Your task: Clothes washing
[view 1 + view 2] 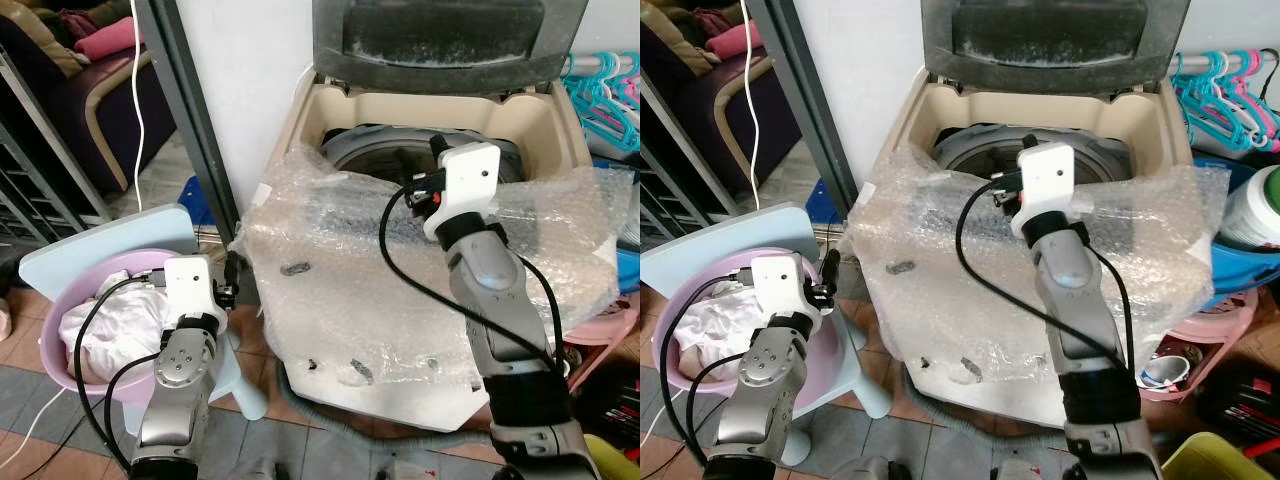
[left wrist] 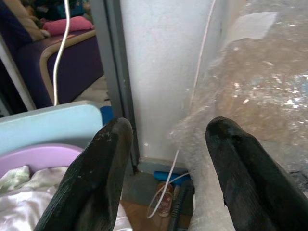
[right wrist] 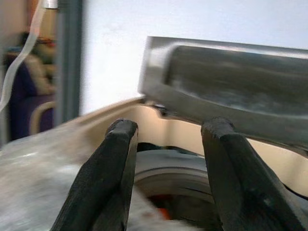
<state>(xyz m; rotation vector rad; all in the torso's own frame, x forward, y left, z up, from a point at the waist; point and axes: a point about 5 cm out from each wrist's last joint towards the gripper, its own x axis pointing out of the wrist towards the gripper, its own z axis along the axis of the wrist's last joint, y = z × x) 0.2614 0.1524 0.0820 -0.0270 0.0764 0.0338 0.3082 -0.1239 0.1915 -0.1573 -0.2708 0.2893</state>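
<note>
A beige top-loading washing machine [image 1: 545, 120] stands with its lid [image 1: 440, 35] raised and its drum [image 1: 370, 150] exposed. Bubble wrap [image 1: 340, 280] drapes over its front. My right gripper [image 3: 168, 139] hovers open over the drum's front rim, nothing between its fingers [image 3: 106, 183]. To the left a lilac basin [image 1: 60, 300] holds white clothes [image 1: 100, 320] on a pale blue stool [image 1: 90, 240]. My left gripper [image 2: 168, 139] is open and empty just right of the basin, beside the machine's front corner.
A grey door frame post [image 1: 190, 120] and white wall stand between the basin and the machine. A dark armchair [image 1: 80, 90] with pink cloth sits far left. Turquoise and pink hangers [image 1: 605, 85] hang at right, above a blue tub [image 1: 1250, 260] and a pink stool [image 1: 1210, 330].
</note>
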